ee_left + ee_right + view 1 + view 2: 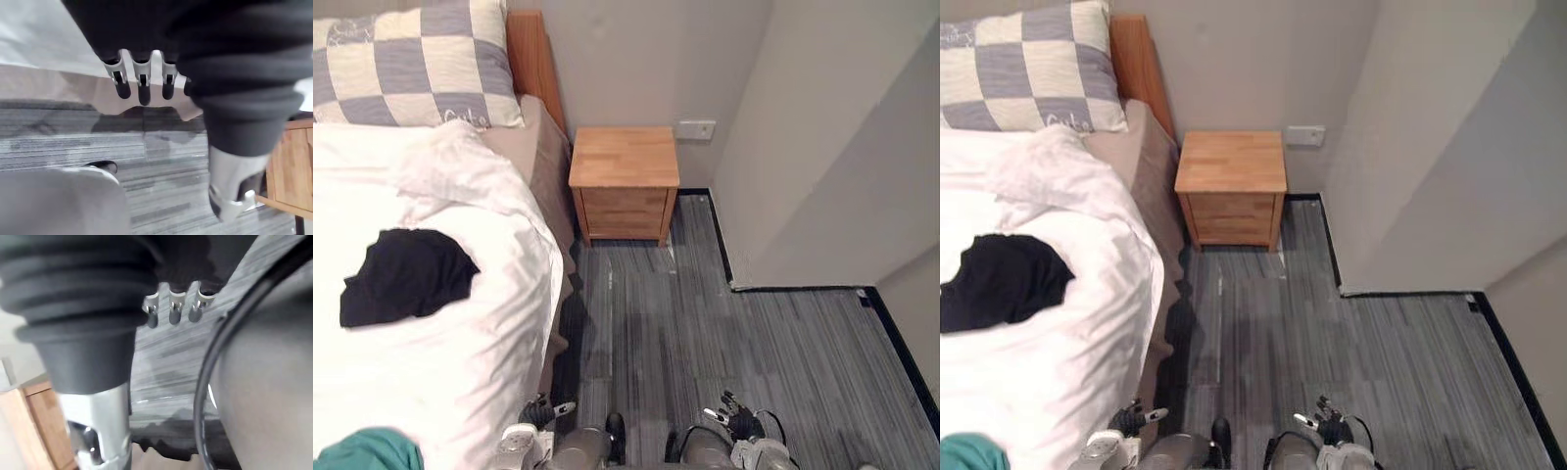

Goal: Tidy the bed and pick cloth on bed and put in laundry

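Black cloth [406, 274]: on white bed [460, 382], well apart from left hand [542, 410] and right hand [737, 420]; both low, fingers relaxed, holding nothing.

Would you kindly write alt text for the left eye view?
A black cloth lies on the white duvet, a teal cloth at its near edge, a checked pillow at the head. A wooden nightstand stands beside the bed on grey floor; the left hand and right hand hang low, open.
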`<state>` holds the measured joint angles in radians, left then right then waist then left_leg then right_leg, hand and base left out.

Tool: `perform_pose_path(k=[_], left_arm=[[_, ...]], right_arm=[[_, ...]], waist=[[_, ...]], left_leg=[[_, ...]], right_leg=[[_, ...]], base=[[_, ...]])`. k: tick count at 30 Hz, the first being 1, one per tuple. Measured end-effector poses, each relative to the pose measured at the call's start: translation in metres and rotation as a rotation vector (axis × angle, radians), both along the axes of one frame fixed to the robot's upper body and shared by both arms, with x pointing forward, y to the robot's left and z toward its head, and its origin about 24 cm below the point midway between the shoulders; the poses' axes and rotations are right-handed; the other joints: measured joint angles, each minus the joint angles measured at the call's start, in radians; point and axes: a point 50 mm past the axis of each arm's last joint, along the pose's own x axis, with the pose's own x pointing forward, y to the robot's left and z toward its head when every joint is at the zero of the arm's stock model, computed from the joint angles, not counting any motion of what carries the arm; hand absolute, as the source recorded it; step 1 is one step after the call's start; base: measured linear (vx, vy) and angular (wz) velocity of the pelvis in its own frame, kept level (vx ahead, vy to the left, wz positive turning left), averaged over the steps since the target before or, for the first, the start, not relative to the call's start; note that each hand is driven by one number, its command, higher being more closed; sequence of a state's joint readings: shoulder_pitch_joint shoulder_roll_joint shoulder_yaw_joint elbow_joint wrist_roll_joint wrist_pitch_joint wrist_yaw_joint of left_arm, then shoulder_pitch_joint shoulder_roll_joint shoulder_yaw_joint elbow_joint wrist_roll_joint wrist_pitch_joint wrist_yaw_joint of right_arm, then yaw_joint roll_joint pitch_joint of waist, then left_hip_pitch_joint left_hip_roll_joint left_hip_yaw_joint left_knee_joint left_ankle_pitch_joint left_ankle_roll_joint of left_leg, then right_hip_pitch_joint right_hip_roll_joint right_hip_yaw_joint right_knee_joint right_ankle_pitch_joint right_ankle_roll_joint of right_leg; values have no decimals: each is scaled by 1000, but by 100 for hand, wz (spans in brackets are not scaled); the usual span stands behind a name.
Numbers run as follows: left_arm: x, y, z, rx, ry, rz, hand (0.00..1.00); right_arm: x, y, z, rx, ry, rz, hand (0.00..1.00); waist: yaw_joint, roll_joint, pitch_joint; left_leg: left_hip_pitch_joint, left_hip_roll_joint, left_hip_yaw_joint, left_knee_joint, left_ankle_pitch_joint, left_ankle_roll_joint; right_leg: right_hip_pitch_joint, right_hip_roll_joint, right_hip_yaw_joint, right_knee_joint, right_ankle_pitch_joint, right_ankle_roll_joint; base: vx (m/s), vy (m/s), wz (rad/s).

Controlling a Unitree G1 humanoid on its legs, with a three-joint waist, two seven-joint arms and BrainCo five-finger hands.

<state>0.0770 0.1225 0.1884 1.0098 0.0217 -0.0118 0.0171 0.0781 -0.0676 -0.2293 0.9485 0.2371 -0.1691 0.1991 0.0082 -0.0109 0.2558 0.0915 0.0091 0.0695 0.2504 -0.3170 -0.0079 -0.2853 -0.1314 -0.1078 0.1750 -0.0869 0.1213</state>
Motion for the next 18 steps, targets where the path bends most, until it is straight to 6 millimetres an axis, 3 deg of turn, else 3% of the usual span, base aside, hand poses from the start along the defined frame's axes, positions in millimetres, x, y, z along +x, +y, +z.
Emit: perform_pose_path(k=[2, 3, 4, 5, 6, 7, 8, 9, 10, 11, 12, 13, 14, 15, 17, 18], left_arm=[[-14, 2, -2, -7, 13, 50, 0], [-21, 3, -2, -8, 16, 66, 0], [-21, 1, -1, -24, -2, 82, 0], [-19, -1, -1, -33, -12, 77, 0], [-19, -7, -2, -56, -20, 73, 0], [-22, -10, -3, -70, -17, 78, 0], [-27, -13, -4, -81, -18, 90, 0], [-26, -14, -4, -82, -22, 87, 0], [-22, -15, -2, -84, -48, 72, 0], [-19, -16, -1, -86, -64, 59, 0], [-16, -19, 0, -96, -86, 28, 0], [-15, -22, 1, -99, -94, 17, 0], [-14, -20, 2, -98, -104, 4, 0], [-16, -16, 2, -97, -101, -4, 0], [-17, -14, 2, -106, -100, 23, 0], [-20, -12, 1, -104, -79, 20, 0]], right_arm=[[-3, 2, 0, -4, 9, 10, 0], [-4, 8, 0, -10, 19, 43, 0], [2, 7, 4, -31, 11, 63, 0], [3, 3, 6, -41, 9, 64, 0], [3, -1, 6, -52, 18, 67, 0], [2, -5, 6, -65, 23, 74, 0], [10, -8, 11, -98, 0, 99, 0], [16, -9, 15, -106, -25, 103, 0], [29, -12, 26, -138, -99, 108, 0], [33, -15, 31, -159, -131, 107, 0], [38, -19, 39, -190, -176, 103, 0], [39, -21, 43, -209, -189, 100, 0], [37, -26, 47, -248, -200, 91, 0], [43, -27, 54, -269, -233, 92, 0], [66, -32, 78, -314, -357, 105, 0], [84, -36, 101, -352, -460, 121, 0]], waist=[[6, -3, -21], [12, -1, -38], [5, 12, -41], [-2, 29, -38], [2, 51, -22], [8, 59, -20], [15, 62, -27], [15, 62, -27], [12, 64, -28], [5, 68, -30], [-10, 79, -34], [-10, 88, -35], [-10, 83, -42], [-3, 57, -57], [5, 48, -63], [1, 36, -55]], left_leg=[[20, 35, -30, 74, -85, -12], [41, 63, -49, 89, -122, 5], [-55, 111, -26, 343, -108, 10], [-115, 146, -10, 466, -64, -2], [-162, 201, 18, 620, 35, -5], [-159, 219, 55, 623, 20, -28], [-160, 212, 174, 500, -18, -81], [-164, 197, 224, 441, -21, -89], [-184, 149, 344, 272, 22, -93], [-199, 127, 406, 192, 91, -81], [-218, 109, 543, 95, 236, -41], [-225, 110, 613, 69, 298, -11], [-203, 119, 758, 50, 283, 132], [-194, 97, 760, 17, 239, 139], [-192, 66, 726, -32, 181, 151], [-183, 39, 686, -61, 179, 154]], right_leg=[[15, -6, 4, 18, 20, -14], [30, 0, -21, 49, 29, -27], [41, 4, -78, 117, 63, -88], [68, 10, -105, 127, 54, -126], [151, 18, -143, 109, 34, -171], [219, 16, -162, 87, 29, -185], [301, -8, -205, 45, 25, -188], [323, -21, -219, 30, 25, -188], [362, -47, -267, -7, 22, -183], [387, -51, -298, -25, 15, -171], [445, -44, -370, -62, -12, -137], [473, -30, -402, -73, -27, -130], [528, -6, -468, -70, -74, -110], [536, -11, -502, -37, -118, -97], [517, -27, -517, 53, -167, -66], [465, -74, -497, 225, -178, -53]], base=[[707, -365, 54], [731, -370, 94], [832, -485, 116], [795, -443, 137], [609, -376, 98], [687, -329, 92], [530, -239, 55], [586, -253, 67], [273, -110, 65], [433, -159, 121], [258, -88, 121], [499, -118, 167], [387, -45, 150], [454, -51, 137], [347, -4, 81], [347, 26, 77]])
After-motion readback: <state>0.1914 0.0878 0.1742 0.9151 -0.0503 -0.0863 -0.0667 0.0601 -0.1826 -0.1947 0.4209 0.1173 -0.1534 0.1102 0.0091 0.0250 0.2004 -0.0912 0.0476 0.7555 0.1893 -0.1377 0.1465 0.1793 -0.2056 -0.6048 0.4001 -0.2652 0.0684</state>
